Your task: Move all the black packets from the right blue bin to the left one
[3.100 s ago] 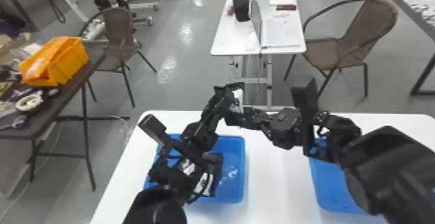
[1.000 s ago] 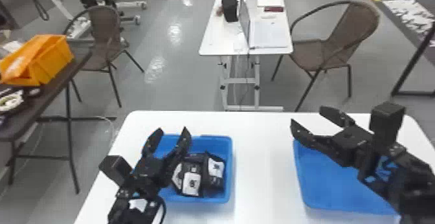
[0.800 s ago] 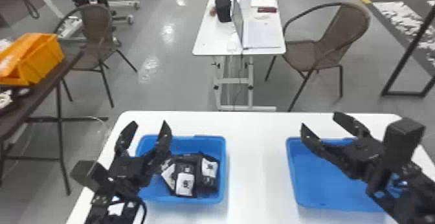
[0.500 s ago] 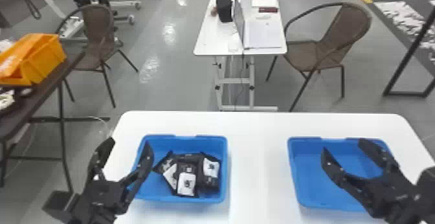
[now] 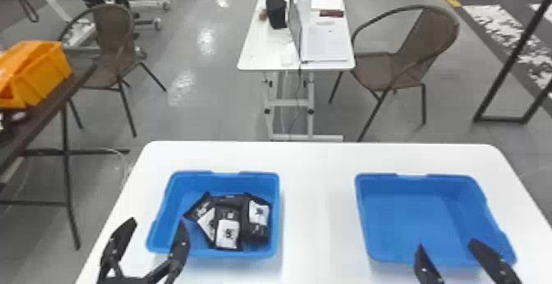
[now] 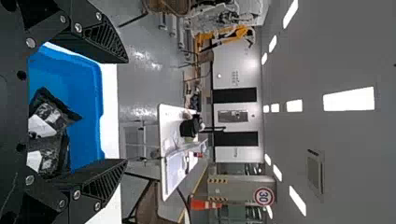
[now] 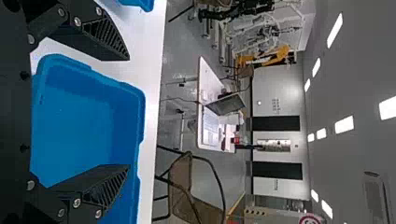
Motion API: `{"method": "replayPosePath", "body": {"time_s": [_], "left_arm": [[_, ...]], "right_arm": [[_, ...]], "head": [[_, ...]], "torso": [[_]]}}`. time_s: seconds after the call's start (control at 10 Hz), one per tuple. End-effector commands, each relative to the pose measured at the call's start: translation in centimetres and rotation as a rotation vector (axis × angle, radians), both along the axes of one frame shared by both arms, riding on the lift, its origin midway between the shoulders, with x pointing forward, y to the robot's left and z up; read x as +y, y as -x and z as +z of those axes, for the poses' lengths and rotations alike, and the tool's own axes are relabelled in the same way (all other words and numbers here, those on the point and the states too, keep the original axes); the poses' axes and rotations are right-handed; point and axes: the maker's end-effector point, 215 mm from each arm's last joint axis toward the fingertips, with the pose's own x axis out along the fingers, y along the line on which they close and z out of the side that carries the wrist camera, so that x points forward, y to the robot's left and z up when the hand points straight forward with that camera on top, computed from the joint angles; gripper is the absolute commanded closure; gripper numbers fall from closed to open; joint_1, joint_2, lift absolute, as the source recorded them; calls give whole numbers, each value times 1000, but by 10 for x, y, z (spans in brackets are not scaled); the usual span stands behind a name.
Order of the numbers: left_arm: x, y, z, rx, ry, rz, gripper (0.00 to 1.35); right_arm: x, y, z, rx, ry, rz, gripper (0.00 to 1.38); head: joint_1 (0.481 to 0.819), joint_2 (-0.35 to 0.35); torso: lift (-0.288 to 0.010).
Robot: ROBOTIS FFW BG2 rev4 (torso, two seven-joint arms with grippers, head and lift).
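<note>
A pair of black robotic tools is pictured at a white bench (image 5: 318, 205). The left tool (image 5: 158, 222), made up of two flat black fingers, is spread wide, with nothing gripped between its tips. Beyond it and to its right, a shallow blue plastic bin (image 5: 246, 175) is set on the bench. Black packets with white labels (image 5: 227, 234), at least three of them, are heaped and overlapped inside, toward the side of the bin farther from that tool. In the left wrist view, part of the heap is seen between the fingers of the left tool (image 6: 126, 111).

The right tool (image 5: 446, 244), of the same two-fingered build, is likewise held wide open, and nothing is grasped by it. Its tips are seen against the near part of a second blue plastic bin (image 5: 410, 215); whether the rim is touched cannot be told. Well beyond both tools, a silver laptop (image 5: 295, 28) is placed on a white table (image 5: 256, 53), flanked by a brown wicker chair (image 5: 427, 37) on the right.
</note>
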Motion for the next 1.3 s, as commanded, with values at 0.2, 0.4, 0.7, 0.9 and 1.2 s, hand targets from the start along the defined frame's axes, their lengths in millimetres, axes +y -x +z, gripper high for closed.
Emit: {"method": "replayPosePath", "body": {"time_s": [0.2, 0.4, 0.7, 0.9, 1.2], "left_arm": [[-24, -8, 1, 0, 65, 10, 298], [-25, -7, -1, 4, 91, 34, 298], [-25, -6, -3, 9, 94, 35, 298], [-25, -6, -5, 14, 95, 36, 298], [-24, -6, -4, 12, 96, 38, 298]], "right_arm": [[2, -1, -2, -10, 4, 18, 226], [2, -2, -1, -12, 1, 17, 226], [2, -1, -3, -10, -4, 17, 226], [2, -1, -3, -8, -6, 16, 226], [3, -1, -3, -9, -8, 18, 226]], "head": [[695, 77], [695, 63], [695, 54], [695, 55], [695, 54]], "torso": [[0], [0], [0], [0], [0]]}}
